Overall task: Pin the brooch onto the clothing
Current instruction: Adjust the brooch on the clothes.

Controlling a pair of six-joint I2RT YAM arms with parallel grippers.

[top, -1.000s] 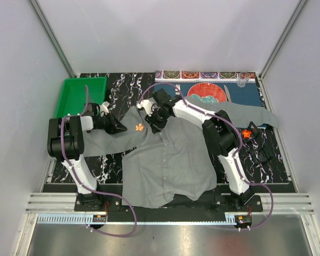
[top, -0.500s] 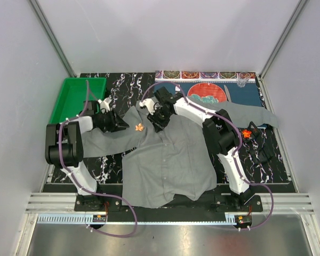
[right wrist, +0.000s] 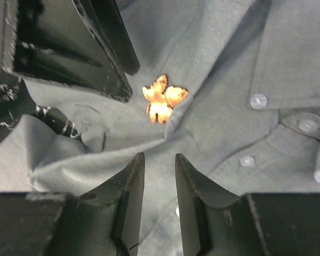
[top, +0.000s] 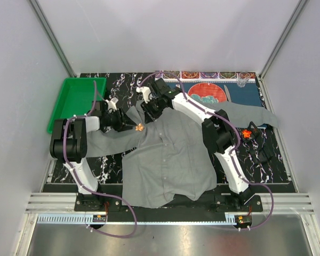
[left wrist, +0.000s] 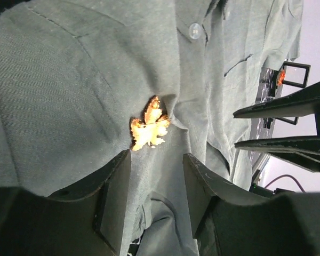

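The shirt (top: pixel 170 160) lay spread, front up, across the middle of the black marbled tabletop (top: pixel 266 160), one sleeve stretched toward the left arm and the other running out to the right below the placemat (top: pixel 240 96). The brooch (top: pixel 140 127), a small orange-gold leaf shape, sat on the shirt's chest just beside the button strip, near the collar. The fabric puckered into a short ridge at its edge.

The left tool (top: pixel 129 126) hovered low over the shirt, right next to the brooch. In the left wrist view its fingers (left wrist: pixel 114 184) stood clearly apart, with only cloth showing in the gap and the brooch just past the tips, touched by neither.

The right tool (top: pixel 149 111) came in from the collar side, facing the left one across the brooch. In the right wrist view its fingers (right wrist: pixel 130 184) were parted by a narrow gap. Shirt fabric showed through the gap, nothing was visibly clamped, and the brooch lay a little ahead of the tips. Pale buttons (right wrist: pixel 258 100) dotted the collar and strip to the right.

A green tray (top: pixel 74 98) sat at the far left. A second orange pin (top: pixel 248 133) rested well apart at the right, by the sleeve.
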